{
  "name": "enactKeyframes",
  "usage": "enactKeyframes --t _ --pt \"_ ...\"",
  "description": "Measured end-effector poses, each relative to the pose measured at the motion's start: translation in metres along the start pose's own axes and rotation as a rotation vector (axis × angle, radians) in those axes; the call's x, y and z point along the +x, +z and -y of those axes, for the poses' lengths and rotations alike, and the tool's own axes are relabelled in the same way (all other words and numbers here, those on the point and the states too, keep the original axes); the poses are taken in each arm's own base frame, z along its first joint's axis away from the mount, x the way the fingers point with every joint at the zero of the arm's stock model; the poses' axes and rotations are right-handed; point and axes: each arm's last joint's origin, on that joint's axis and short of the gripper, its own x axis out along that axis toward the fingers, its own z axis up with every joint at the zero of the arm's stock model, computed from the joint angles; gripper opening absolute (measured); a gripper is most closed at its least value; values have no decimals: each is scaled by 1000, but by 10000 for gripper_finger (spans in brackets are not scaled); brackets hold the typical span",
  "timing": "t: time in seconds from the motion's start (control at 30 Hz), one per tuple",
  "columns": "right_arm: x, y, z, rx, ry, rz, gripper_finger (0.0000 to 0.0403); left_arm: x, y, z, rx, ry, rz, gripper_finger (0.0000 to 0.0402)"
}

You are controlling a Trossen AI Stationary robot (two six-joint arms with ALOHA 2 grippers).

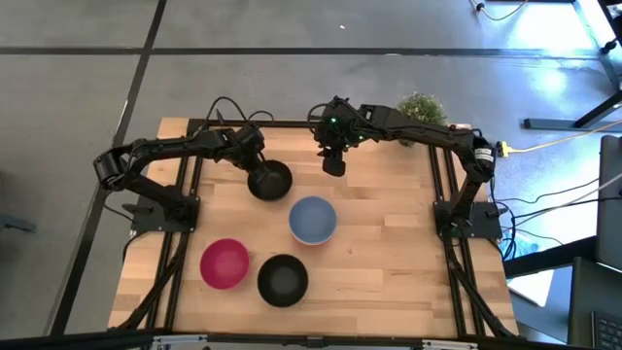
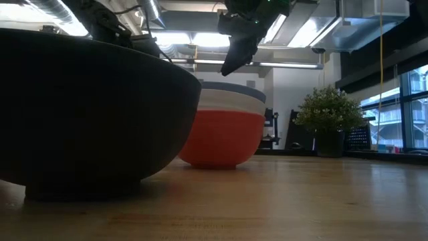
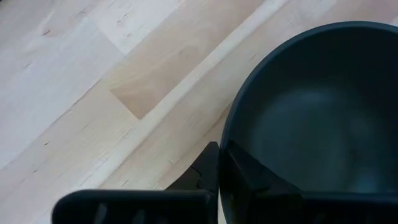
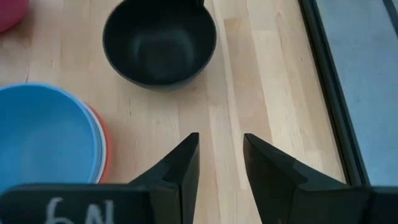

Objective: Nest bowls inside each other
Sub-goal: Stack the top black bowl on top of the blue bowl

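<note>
Near the table's [image 1: 389, 282] far edge, left hand [image 1: 255, 167] clamped on black bowl's [image 1: 271, 182] rim, right hand [image 1: 333, 163] fingers apart above bare wood.

Bright ceiling strip lights [image 2: 200, 39] glare in the low view; the near black bowl [image 2: 87, 114] looms blurred and dark. The worktop [image 1: 389, 243] is evenly lit, shadows soft.

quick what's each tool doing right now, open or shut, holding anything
Left tool: shut on the rim of the black bowl.
Right tool: open, holding nothing, above bare table near the back edge.
</note>
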Motion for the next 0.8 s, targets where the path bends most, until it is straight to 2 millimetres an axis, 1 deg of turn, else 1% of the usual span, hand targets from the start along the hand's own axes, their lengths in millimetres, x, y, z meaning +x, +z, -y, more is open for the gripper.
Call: enactKeyframes --t 0.2,0.33,0.43,0.57,0.67,0.8 --pt "-2 -11 10 33 2 -92 126 0 0 1 1 -27 -6 3" --pt "-3 -18 19 51 -2 -140 126 -1 0 3 12 -80 -8 2" --pt "-5 -25 28 65 -7 -175 126 -7 7 5 36 -112 11 2" --pt "-8 -32 41 104 -18 -214 126 -24 24 9 76 -130 63 2" --pt "-11 -38 46 122 -16 -253 126 -42 39 14 98 -160 97 2" --pt "-14 -47 58 142 -18 -297 126 -65 53 29 154 -216 139 2"
